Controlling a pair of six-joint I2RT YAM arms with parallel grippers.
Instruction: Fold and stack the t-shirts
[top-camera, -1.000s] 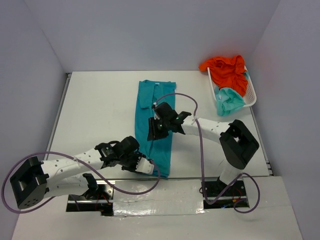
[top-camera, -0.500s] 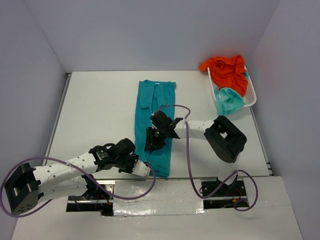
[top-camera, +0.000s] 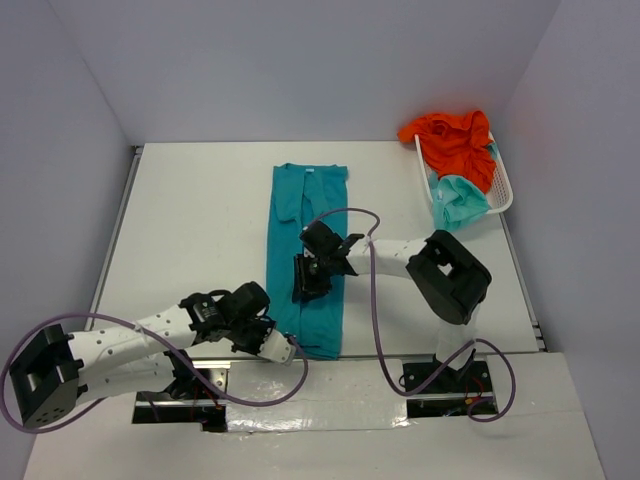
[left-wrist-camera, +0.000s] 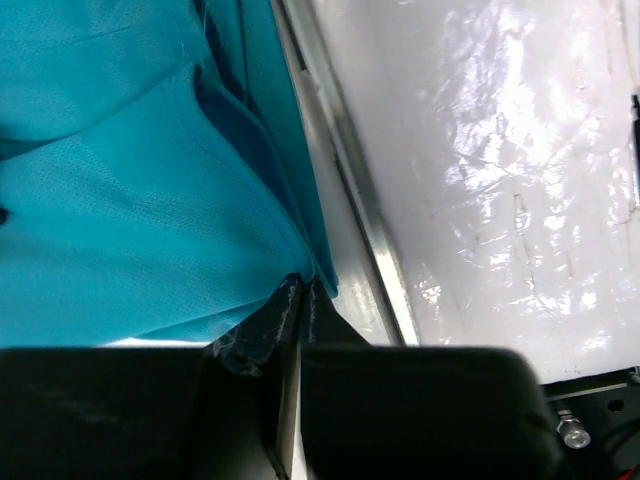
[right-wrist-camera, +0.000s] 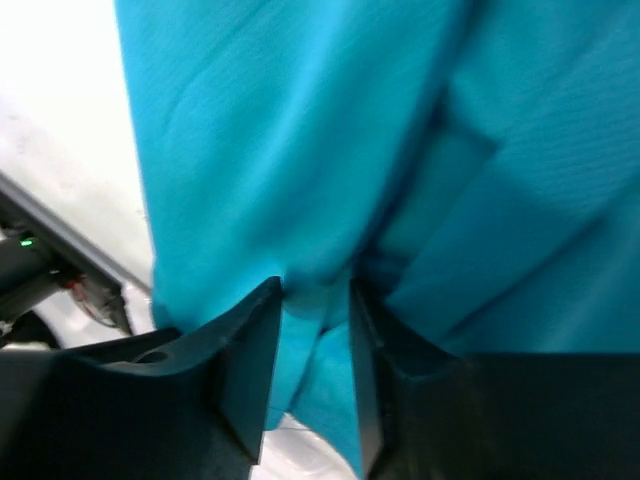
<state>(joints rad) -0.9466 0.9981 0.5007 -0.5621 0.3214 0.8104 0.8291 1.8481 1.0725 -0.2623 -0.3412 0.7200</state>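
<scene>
Drag is progressing: the left arm is pulling the teal t-shirt (top-camera: 305, 215), folded into a long strip, toward the near edge of the table (top-camera: 200, 220), and its near hem is sitting closer to the bases than 1 s ago. Left gripper (top-camera: 283, 348) is pinching the near hem corner, while the right gripper (top-camera: 305, 277) is part open over the cloth mid-strip. Probably repositioning for the crosswise fold; orange shirt (top-camera: 455, 135) is waiting in the basket (top-camera: 503, 190), so stacking is not started.
</scene>
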